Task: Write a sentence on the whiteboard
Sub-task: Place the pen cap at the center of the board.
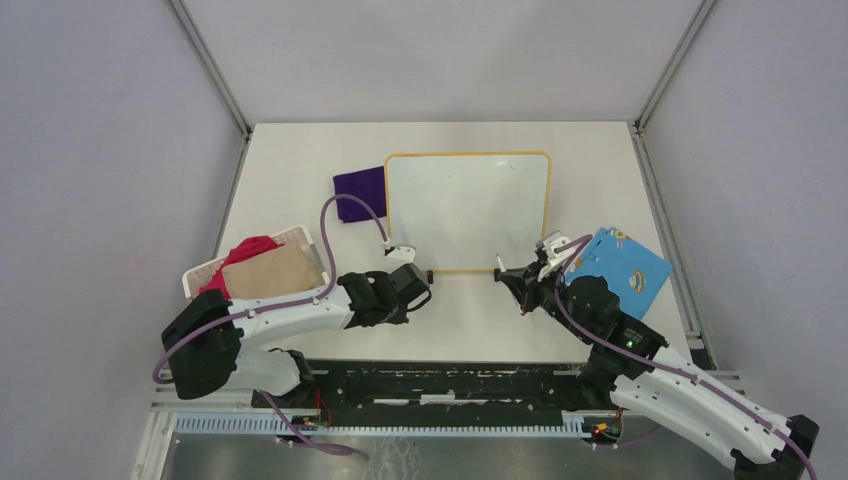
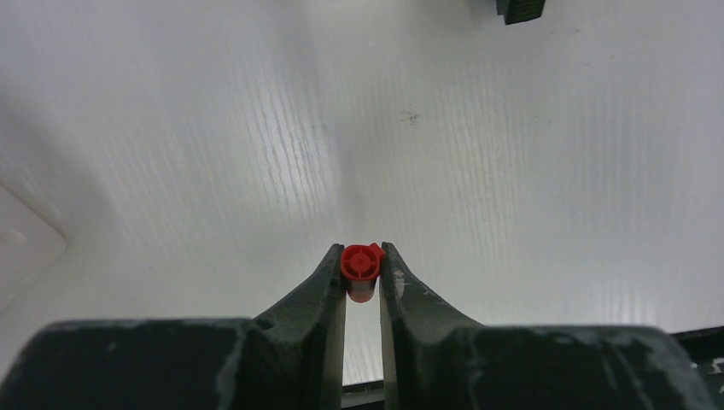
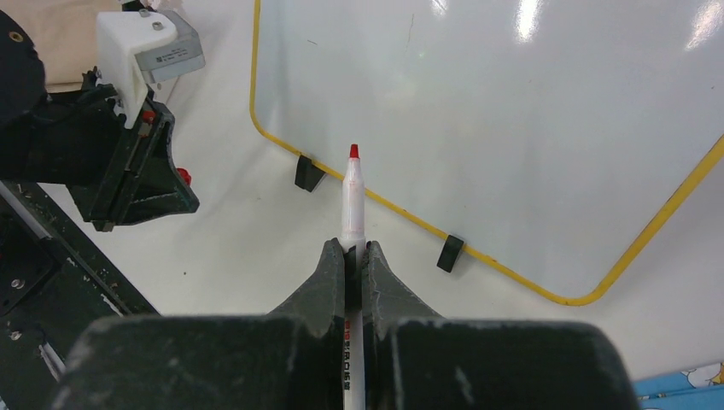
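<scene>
The whiteboard [image 1: 467, 210] [image 3: 529, 128] lies flat at the table's middle, yellow-framed, its white face bare; no sentence shows on it. My right gripper [image 1: 512, 275] [image 3: 352, 252] hovers just off the board's near right edge, shut on a white marker [image 3: 352, 201]. The marker's uncapped red tip points at the board and is above the board, past the frame. My left gripper [image 1: 425, 282] [image 2: 361, 256] is near the board's near left corner. It is shut on the small red marker cap [image 2: 360, 265], pinched at the fingertips above the bare table.
A purple cloth [image 1: 360, 193] lies against the board's left side. A blue card [image 1: 620, 268] lies to the right, beside my right arm. A white basket [image 1: 205, 268] at the left holds red and tan cloths. Two black feet [image 3: 309, 172] stick out under the board's near edge.
</scene>
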`<state>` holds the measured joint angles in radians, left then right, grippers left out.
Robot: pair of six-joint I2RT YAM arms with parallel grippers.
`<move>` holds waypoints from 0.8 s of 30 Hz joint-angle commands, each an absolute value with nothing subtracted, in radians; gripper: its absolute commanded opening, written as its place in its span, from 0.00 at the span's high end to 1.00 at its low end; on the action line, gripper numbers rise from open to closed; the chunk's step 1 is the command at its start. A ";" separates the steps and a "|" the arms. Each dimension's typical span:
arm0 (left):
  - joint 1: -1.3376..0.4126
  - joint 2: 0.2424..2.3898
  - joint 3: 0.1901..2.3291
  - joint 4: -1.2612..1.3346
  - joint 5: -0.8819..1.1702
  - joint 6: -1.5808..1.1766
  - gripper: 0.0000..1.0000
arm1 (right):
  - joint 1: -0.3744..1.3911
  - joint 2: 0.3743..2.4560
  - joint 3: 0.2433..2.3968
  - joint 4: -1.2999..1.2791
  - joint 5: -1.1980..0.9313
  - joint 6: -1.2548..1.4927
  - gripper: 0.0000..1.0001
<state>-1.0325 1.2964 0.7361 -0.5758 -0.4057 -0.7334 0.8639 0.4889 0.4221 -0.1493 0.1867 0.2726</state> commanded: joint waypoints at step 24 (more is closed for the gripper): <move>-0.919 1.449 0.668 -0.435 -0.428 -0.782 0.87 | 0.865 0.485 0.430 -0.108 0.188 0.281 1.00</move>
<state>-0.9218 1.4193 0.6804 -0.4492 -0.4183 -0.7578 0.8639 0.4900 0.4221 -0.1551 0.1852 0.2668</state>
